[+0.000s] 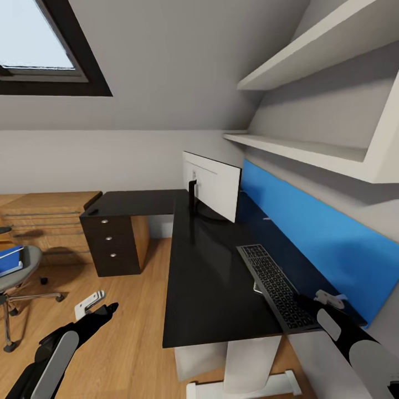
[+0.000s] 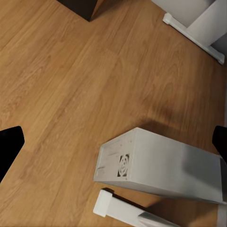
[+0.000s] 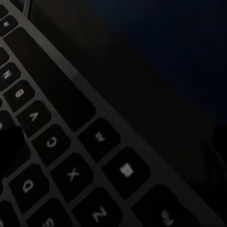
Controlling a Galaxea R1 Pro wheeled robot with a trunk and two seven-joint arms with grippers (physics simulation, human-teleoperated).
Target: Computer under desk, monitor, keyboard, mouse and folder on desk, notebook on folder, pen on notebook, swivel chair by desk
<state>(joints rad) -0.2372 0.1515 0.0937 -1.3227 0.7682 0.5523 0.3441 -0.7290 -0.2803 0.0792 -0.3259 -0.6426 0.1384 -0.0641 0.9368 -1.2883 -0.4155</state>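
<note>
Glossy black desk (image 1: 210,277) top — matt keyboard (image 1: 275,285) keys — wood-grain plank floor (image 2: 71,85).

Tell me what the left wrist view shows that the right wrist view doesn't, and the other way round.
Left wrist view alone: the white computer lying on its side on the wood floor, a fan grille on its end face, with the desk's white legs beyond and a corner of the black drawer unit.

Right wrist view alone: a very close look at the keyboard, pale letters on black keys, resting on the glossy black desk.

Shared: dark finger shapes at the picture edges in both, with nothing between the jaws.
</note>
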